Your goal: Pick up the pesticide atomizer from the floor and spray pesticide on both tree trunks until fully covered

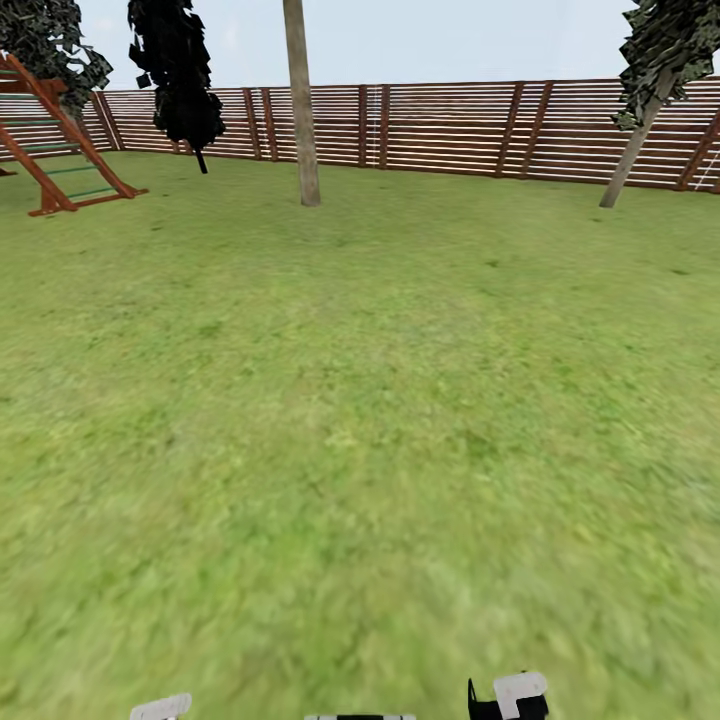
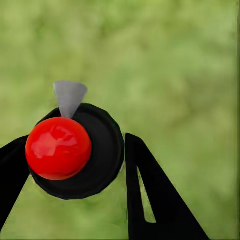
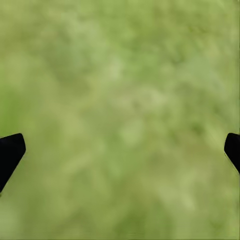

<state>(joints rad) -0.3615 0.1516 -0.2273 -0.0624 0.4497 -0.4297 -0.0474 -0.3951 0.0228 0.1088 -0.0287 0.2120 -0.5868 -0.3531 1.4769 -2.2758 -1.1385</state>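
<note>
Left wrist view has the pesticide atomizer [image 2: 75,152] clamped between the left gripper [image 2: 75,165] fingers, red cap and grey nozzle showing over blurred grass [image 2: 175,65]. Looks light, rigid and slick, so a squeeze around its round body should hold. Right gripper [image 3: 120,150] hangs spread and empty; head view shows a bare tree trunk [image 1: 301,110] well ahead by the fence [image 1: 450,130].

A red-brown wooden climbing frame [image 1: 62,140] with green rungs stands at the far left of the lawn, close to the fence. Beside it rises a small tree with very dark foliage [image 1: 176,75], and another thin-trunked tree [image 1: 640,120] leans at the far right under a pale sky [image 1: 440,40].
</note>
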